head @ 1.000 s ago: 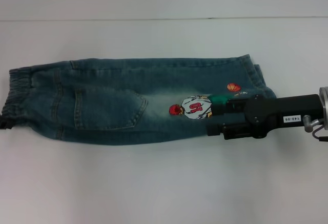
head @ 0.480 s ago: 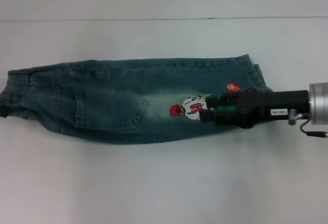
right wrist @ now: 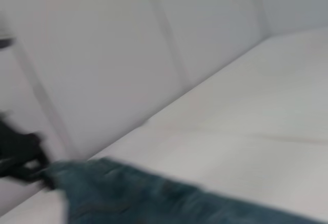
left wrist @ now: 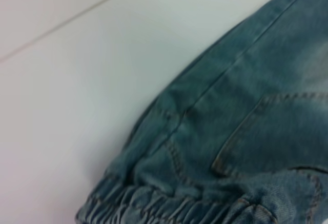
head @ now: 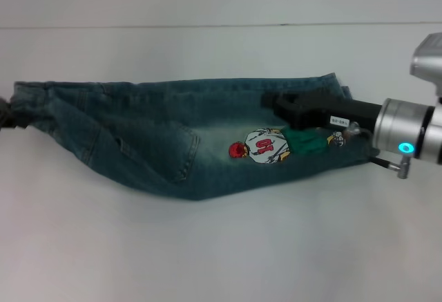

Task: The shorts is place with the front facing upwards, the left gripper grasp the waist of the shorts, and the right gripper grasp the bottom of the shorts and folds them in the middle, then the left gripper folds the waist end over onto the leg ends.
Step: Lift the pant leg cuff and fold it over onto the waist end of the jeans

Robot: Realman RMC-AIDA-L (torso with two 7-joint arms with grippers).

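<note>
The blue denim shorts [head: 159, 136] lie folded lengthwise across the white table [head: 221, 247], waist at the left and leg ends at the right. A cartoon patch [head: 264, 146] shows near the leg ends. At the head view's far left edge my left gripper [head: 5, 114] is shut on the waist, which is raised and bunched. The left wrist view shows the elastic waistband [left wrist: 154, 206] and a pocket seam [left wrist: 266, 131] close up. My right gripper [head: 274, 103] reaches in from the right, lying over the upper part of the leg end. The right wrist view shows the shorts [right wrist: 154, 193] with the left gripper [right wrist: 20, 157] at their far end.
A seam line [head: 221, 25] runs across the back of the table. Bare white surface lies in front of and behind the shorts.
The waist end has been lifted and moved toward the back, while the rest of the shorts still lies on the table. My right arm has turned and moved from the lower leg hem toward the upper edge.
</note>
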